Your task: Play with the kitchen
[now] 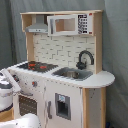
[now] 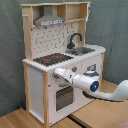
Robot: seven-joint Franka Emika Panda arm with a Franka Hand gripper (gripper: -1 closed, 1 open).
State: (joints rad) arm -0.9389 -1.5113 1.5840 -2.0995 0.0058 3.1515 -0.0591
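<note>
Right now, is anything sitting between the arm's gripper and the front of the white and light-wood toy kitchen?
Nothing visible does. In the second exterior view the gripper is already up against the front panel of the white and light-wood toy kitchen, just under the black-red stovetop and above the windowed oven door, with no object between.
</note>
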